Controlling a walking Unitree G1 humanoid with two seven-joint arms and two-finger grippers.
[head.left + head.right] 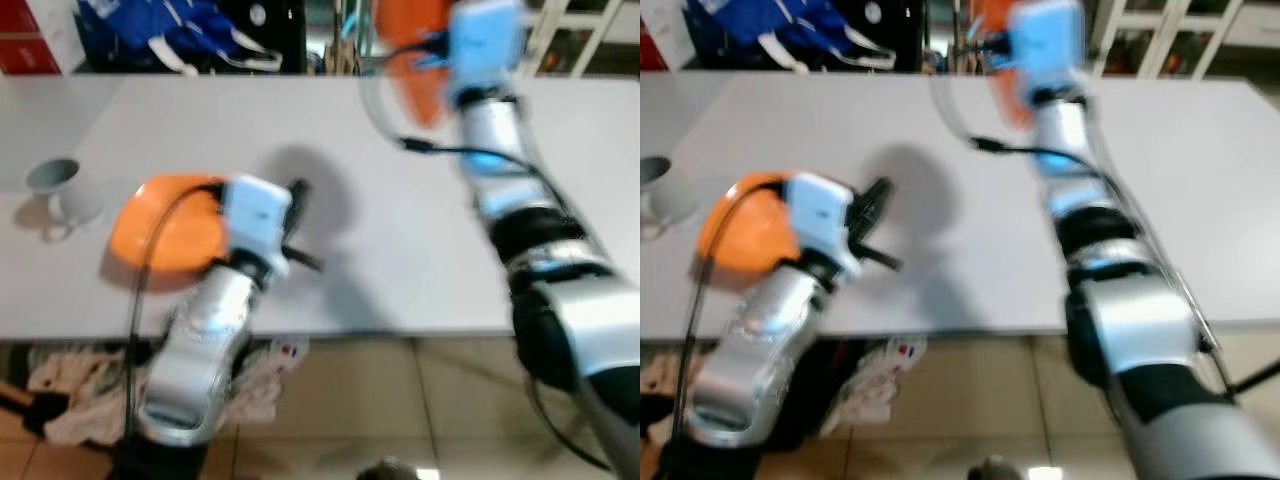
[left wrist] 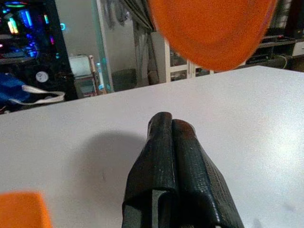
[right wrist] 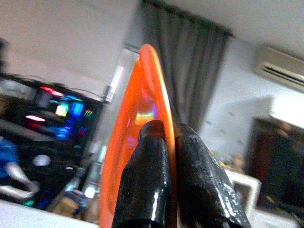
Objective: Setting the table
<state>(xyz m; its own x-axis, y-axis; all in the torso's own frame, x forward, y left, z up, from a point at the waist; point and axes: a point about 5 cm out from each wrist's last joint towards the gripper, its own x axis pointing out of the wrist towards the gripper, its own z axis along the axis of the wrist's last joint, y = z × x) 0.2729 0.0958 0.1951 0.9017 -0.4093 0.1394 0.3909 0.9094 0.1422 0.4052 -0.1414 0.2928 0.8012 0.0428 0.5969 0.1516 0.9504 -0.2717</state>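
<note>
Gripping an orange plate (image 3: 135, 142) by its rim between pinched fingers, the right gripper (image 3: 173, 137) held it on edge above the far side of the white table (image 1: 400, 260), seemingly to carry it to a setting, while the left gripper (image 2: 172, 124), pressed together and empty, hovered beside another orange plate (image 1: 165, 235) lying near a grey mug (image 1: 65, 190).

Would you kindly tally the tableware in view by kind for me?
Orange plates: 2, one lying on the table, one held in the right gripper.
Grey cups: 1.
Total: 3.
</note>
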